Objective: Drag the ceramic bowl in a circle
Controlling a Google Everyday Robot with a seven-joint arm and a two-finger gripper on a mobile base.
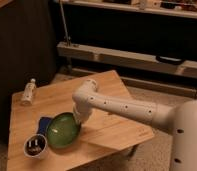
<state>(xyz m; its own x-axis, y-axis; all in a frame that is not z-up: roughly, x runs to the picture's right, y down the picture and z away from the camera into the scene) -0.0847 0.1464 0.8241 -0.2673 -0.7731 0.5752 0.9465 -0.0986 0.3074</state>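
The ceramic bowl (63, 131) is a wide, glossy green dish held tilted over the wooden table (112, 92), near its front left part. My white arm reaches in from the right and bends down to the bowl's upper right rim. The gripper (77, 120) sits at that rim, shut, and looks to be pinching the bowl's edge. The bowl's left side touches or overlaps a blue object (43, 123).
A small white cup with a dark inside (36, 146) stands just left of the bowl at the table's front. A small white bottle (28, 92) lies at the table's far left corner. Metal shelf rails (142, 57) run behind the table.
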